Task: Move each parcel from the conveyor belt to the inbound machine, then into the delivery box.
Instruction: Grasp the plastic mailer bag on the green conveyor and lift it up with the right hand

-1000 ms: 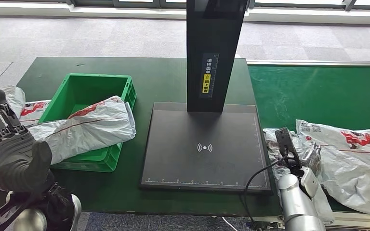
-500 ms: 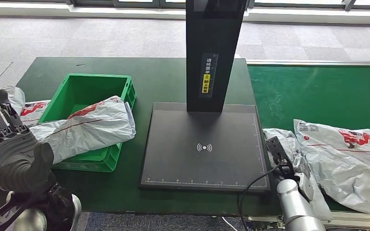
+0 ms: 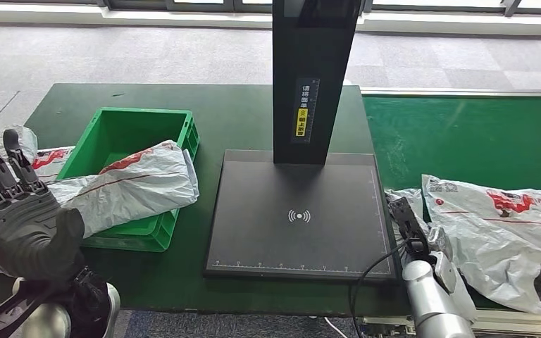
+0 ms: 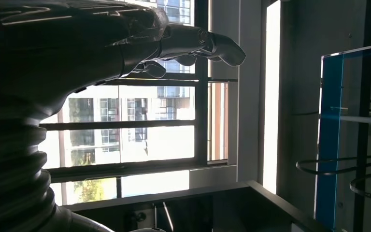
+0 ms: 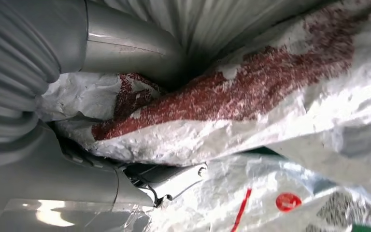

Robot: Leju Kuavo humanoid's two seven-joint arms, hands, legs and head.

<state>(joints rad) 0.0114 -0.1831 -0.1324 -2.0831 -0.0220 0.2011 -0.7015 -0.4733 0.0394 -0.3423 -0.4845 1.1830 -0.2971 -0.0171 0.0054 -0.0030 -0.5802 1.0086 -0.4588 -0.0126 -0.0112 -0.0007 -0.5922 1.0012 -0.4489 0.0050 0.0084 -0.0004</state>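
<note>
Dark green table [image 3: 239, 116]; brighter green conveyor belt [image 3: 465, 137] and bright green delivery box [image 3: 113, 134]. Silver-white parcels [image 3: 507, 225] carry red markings. The inbound machine [image 3: 299, 211] is black, with a yellow label on its post. Grey right hand [image 5: 53, 159].

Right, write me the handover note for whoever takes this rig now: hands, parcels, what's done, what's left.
Left hand: raised beside the table's left end, fingers spread, holding nothing.
Right hand: at the near edge of the conveyor belt, gripping a crumpled white parcel that lies by the scanner plate.
A bigger parcel with red print lies on the belt just right of that hand.
Inbound machine: plate bare, nothing scanned at the moment.
Green delivery box: one parcel draped over its near rim. Another bag lies on the table left of the box.
Left: lift the gripped parcel to the plate, then the box; repeat for the belt parcel.
</note>
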